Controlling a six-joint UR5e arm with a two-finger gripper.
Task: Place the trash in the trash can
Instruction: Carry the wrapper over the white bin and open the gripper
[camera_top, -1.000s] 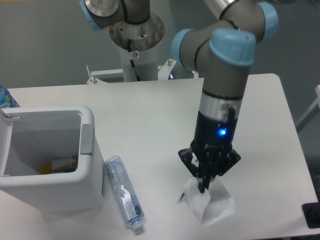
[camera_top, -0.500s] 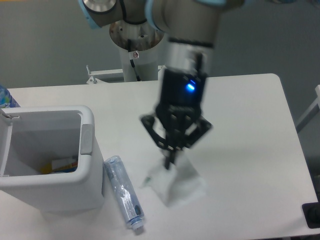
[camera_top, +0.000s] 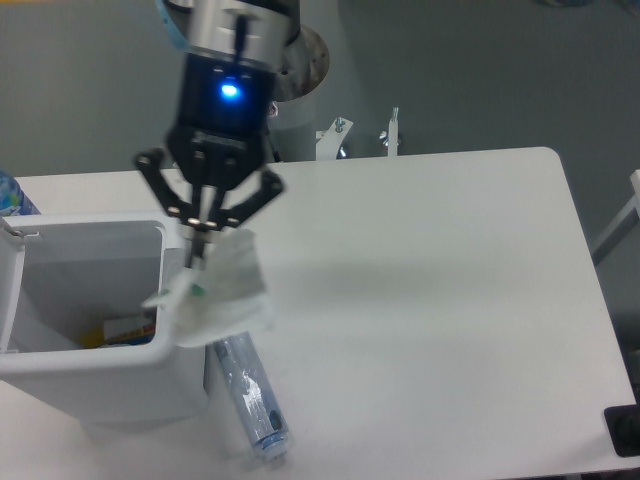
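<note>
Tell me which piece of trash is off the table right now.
The white wrapper, hanging from the gripper at the trash can rim. The bottle lies on the table.

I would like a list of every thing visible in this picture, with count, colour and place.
wrapper: one, white, crumpled, hanging from the fingers over the right rim of the trash can
bottle: one, clear bluish, lying on the table beside the trash can's right wall
trash can: one, white, front left of the table
item inside the trash can: one, yellow and orange, at the bottom
table: one, white
blue object: one, at the left edge, cut off
gripper: one, black, blue light lit, fingers shut on the wrapper
</note>
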